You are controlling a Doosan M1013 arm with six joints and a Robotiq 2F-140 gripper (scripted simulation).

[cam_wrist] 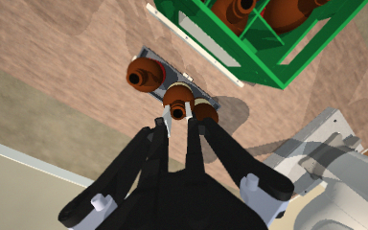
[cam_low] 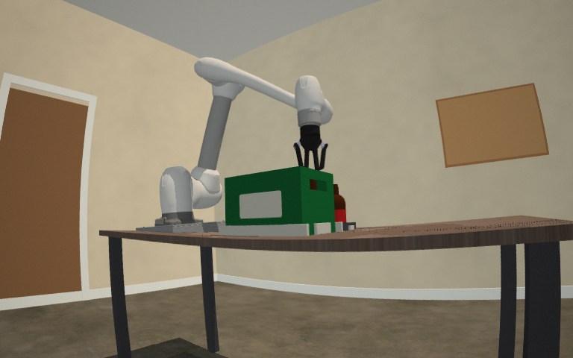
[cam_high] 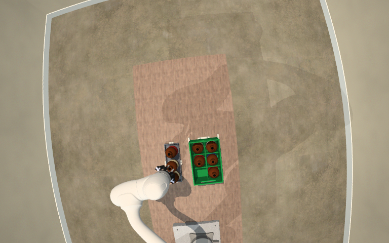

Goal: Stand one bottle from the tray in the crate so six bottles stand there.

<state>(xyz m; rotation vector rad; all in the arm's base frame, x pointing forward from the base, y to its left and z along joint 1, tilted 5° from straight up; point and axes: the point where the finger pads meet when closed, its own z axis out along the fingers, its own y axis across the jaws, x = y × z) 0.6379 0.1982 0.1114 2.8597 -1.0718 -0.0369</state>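
Three brown bottles stand in a row on the small grey tray (cam_high: pixel 165 156) (cam_wrist: pixel 184 78), to the left of the green crate (cam_high: pixel 191 163) (cam_low: pixel 270 186) (cam_wrist: pixel 268 79). My gripper (cam_high: pixel 169 168) (cam_low: pixel 311 165) (cam_wrist: pixel 178 110) is straight above the tray, shut on the neck of the middle bottle (cam_high: pixel 172 165) (cam_wrist: pixel 177 102). The red-labelled bottle (cam_high: pixel 171 152) (cam_low: pixel 339 208) (cam_wrist: pixel 144 74) stands on its far side and a third bottle (cam_high: pixel 175 176) (cam_wrist: pixel 207 111) on its near side. The crate holds several bottles. Its near left cell (cam_high: pixel 201 173) is empty.
The robot's grey base plate (cam_high: pixel 196 229) (cam_wrist: pixel 307 153) sits at the near end of the wooden table. The arm's elbow (cam_high: pixel 143 189) hangs over the table's left edge near the tray. In the exterior view the crate hides most of the tray.
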